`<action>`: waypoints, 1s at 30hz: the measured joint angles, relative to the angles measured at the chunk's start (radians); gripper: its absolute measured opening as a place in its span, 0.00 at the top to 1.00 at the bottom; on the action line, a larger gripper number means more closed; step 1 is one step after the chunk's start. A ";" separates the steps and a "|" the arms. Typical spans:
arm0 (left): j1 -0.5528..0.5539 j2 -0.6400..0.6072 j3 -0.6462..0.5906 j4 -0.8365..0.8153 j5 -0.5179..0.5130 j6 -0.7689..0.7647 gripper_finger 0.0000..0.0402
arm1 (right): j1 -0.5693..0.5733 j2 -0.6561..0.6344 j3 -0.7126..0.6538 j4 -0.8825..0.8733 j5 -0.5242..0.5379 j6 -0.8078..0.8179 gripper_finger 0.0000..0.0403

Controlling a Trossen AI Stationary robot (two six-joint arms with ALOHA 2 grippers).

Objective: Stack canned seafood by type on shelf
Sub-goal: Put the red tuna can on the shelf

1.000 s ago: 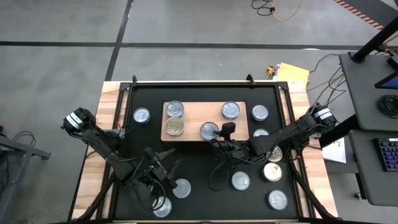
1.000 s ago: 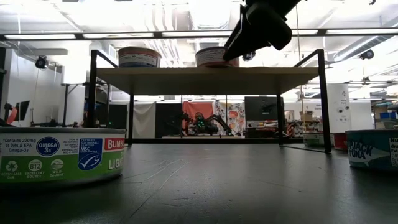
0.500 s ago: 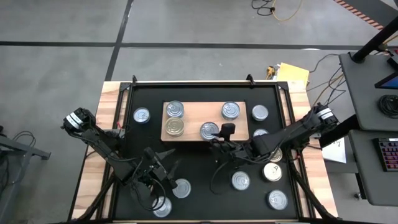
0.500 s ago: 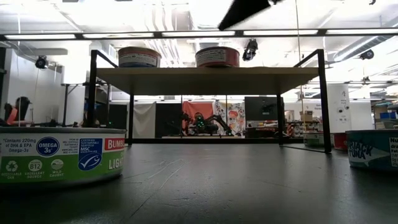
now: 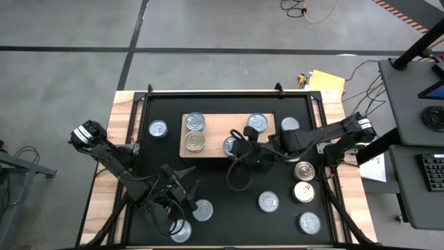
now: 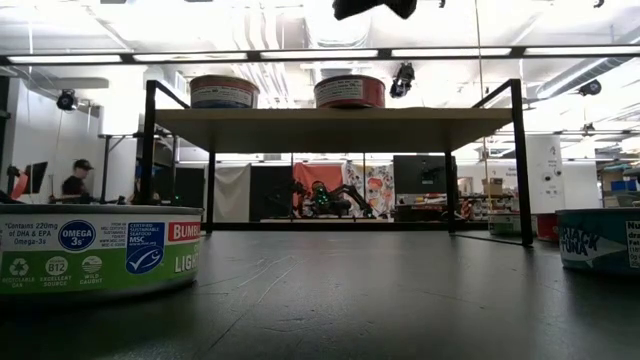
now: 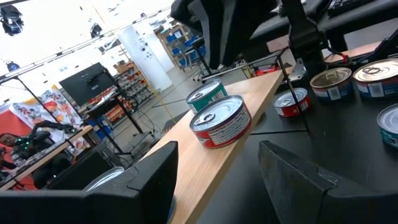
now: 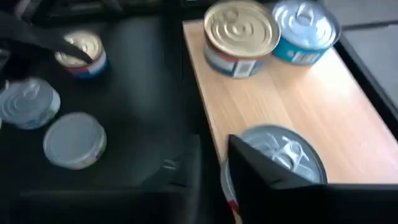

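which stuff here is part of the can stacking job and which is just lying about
Job: shelf; cans on it, like the gold-lid can; loose cans on the mat, like one; right claw over the shelf.

Lying about: yellow pad; keyboard; floor cables.

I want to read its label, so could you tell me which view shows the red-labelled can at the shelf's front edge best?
The left wrist view: the red-labelled can is near its centre, showing both lid and side label on the shelf. The high view shows only its lid, beside the right gripper. The low view shows its label smaller; the right wrist view partly hides it.
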 joint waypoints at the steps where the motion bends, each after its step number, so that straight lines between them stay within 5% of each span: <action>1: 0.000 0.000 0.000 0.000 0.006 0.000 0.48 | -0.013 0.000 -0.003 -0.016 -0.015 -0.010 0.92; 30: 0.000 0.000 0.000 0.001 0.022 -0.016 0.48 | -0.074 0.003 -0.158 0.072 -0.035 -0.116 0.98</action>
